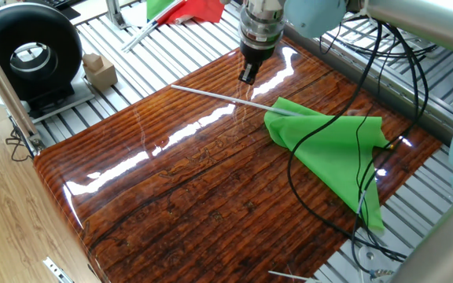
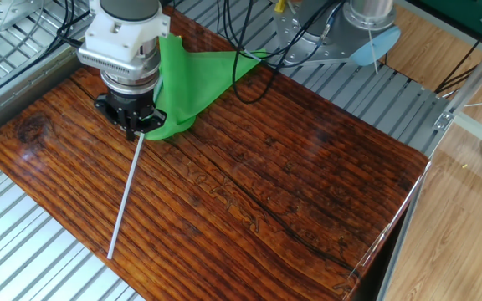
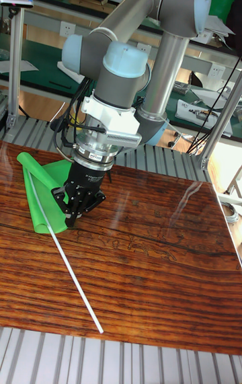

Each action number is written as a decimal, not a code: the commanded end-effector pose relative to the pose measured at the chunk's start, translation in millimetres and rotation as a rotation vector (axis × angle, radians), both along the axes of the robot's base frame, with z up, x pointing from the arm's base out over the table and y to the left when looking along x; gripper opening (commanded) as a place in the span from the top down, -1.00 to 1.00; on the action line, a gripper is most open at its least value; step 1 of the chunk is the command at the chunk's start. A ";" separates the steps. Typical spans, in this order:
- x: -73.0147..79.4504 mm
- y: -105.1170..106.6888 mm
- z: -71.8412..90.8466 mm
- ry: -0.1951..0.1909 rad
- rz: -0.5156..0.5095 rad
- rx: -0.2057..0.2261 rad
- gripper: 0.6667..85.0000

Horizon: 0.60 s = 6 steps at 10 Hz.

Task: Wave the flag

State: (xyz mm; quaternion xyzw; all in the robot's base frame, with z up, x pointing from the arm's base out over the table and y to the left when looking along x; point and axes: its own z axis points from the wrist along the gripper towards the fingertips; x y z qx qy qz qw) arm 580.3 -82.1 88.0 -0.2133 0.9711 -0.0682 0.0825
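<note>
The flag lies flat on the glossy wooden table (image 1: 171, 204). Its bright green cloth (image 1: 329, 149) is crumpled at one end, and the thin grey-white rod (image 1: 211, 94) sticks out from it across the wood. My gripper (image 1: 247, 77) hangs well above the table beside the rod, close to where rod meets cloth. Its fingers are drawn together to a point with nothing between them. In the other fixed view the gripper (image 2: 137, 128) stands over the rod (image 2: 126, 192) at the edge of the cloth (image 2: 191, 75). The tall fixed view shows the gripper (image 3: 70, 217), rod (image 3: 67, 256) and cloth (image 3: 40, 189).
Black cables (image 1: 352, 196) trail over the green cloth. A red-and-green flag (image 1: 183, 9) on a thicker pole lies behind the table. A black round device (image 1: 30, 55) and a small wooden block (image 1: 99, 69) stand on the slatted metal at the left.
</note>
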 end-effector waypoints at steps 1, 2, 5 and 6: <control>-1.4 2.8 -1.1 0.002 -0.037 0.030 -0.67; 1.1 6.8 -1.4 -0.009 -0.043 0.042 -1.00; 2.5 8.7 -2.3 -0.015 -0.047 0.043 -1.00; 2.9 10.8 -3.5 -0.013 -0.038 0.049 -0.94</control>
